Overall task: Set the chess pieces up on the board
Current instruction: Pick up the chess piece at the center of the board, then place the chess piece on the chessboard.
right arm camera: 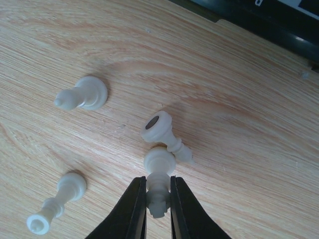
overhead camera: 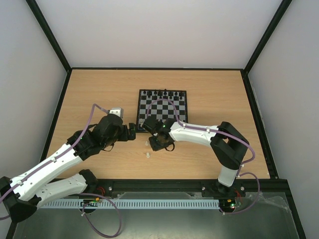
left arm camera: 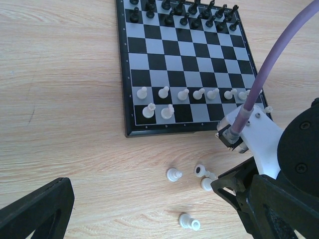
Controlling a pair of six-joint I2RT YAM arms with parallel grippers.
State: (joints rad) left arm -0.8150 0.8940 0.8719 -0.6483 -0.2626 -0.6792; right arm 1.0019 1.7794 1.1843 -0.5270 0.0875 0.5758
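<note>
On the wooden table (overhead camera: 99, 94), the board (overhead camera: 162, 105) lies at 12 o'clock of centre. The left arm (overhead camera: 55, 167) reaches in from 7 o'clock, the right arm (overhead camera: 219, 144) from 5 o'clock.

Left gripper (overhead camera: 130, 131): just off the board's 7 o'clock corner, jaws wide apart, holding nothing.

Right gripper (right arm camera: 158, 185): low over the table just beyond the board's 6 o'clock edge, fingers pinched on a held white piece (right arm camera: 159, 162). That piece stands upright on the wood, base toward 12 in the wrist view.

Black pieces (left arm camera: 172, 9) fill the far rows. White pawns (left arm camera: 184, 93) stand in a row one rank in from the near edge. Two back-rank white pieces (left arm camera: 149, 110) stand at the 7 o'clock corner.

Off the board: a second piece, tipped over, touches the held one at its 12. A third piece (right arm camera: 82, 94) stands at 10 o'clock and a fourth piece (right arm camera: 55, 206) at 9, both apart.
</note>
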